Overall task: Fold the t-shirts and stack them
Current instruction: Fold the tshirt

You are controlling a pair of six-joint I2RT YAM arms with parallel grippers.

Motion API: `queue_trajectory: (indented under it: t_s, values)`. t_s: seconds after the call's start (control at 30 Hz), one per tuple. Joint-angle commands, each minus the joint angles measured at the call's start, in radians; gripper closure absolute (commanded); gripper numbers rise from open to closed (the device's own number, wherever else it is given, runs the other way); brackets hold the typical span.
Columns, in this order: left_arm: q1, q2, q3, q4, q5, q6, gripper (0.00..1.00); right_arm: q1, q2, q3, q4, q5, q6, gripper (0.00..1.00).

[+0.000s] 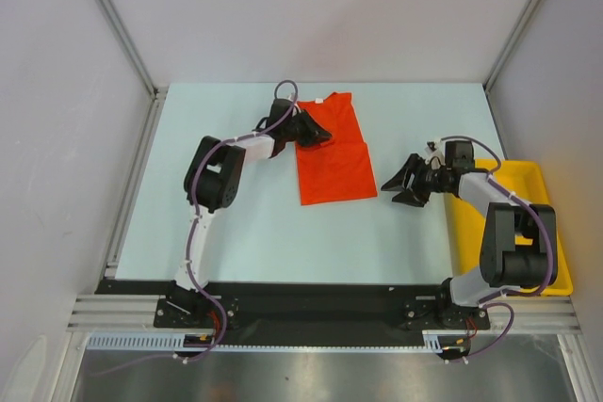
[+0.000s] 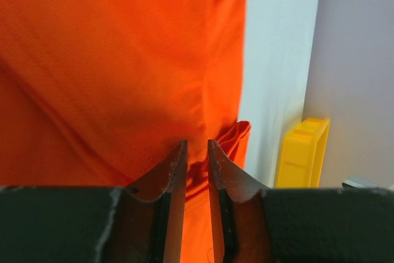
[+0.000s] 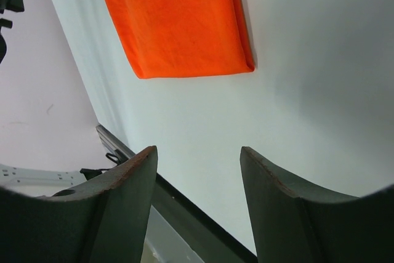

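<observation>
The top external camera looks down from high behind the near edge over the whole tabletop [image 1: 283,233], the left wrist camera sits very close over the orange-red t-shirt [image 2: 123,60], facing the yellow tray [image 2: 305,152], and the right wrist camera sees the same t-shirt from farther off, low across the tabletop.

The t-shirt [image 2: 111,60] is matt cloth with a fine knitted grain and soft creases. The table [image 1: 283,233] looks smooth and matt, with only a faint sheen. The tray [image 1: 523,174] is smooth, slightly glossy plastic. The fingers [image 3: 117,207] are dark, matt and hard, scuffed rusty brown along their edges. The rails [image 1: 122,313] at the table's near edge are ribbed, dull silver metal.
</observation>
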Motion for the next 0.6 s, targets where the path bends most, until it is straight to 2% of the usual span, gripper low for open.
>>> queue_trajectory:
  t_s: [0.0, 0.23, 0.4, 0.57]
  values:
    - [0.017, 0.003, -0.012, 0.050, 0.048, -0.016, 0.75, -0.004, -0.048, -0.022, 0.001, -0.002, -0.025, 0.37]
    - [0.039, -0.020, -0.081, -0.024, 0.014, -0.045, 0.75, -0.006, -0.071, -0.045, -0.003, 0.010, -0.017, 0.37]
    - [0.048, -0.034, -0.085, -0.047, 0.089, -0.048, 0.74, -0.006, -0.063, -0.045, 0.013, 0.024, 0.015, 0.38]
    - [0.080, -0.231, -0.118, -0.093, 0.080, 0.024, 0.68, -0.006, -0.060, -0.067, 0.064, 0.015, 0.075, 0.38]
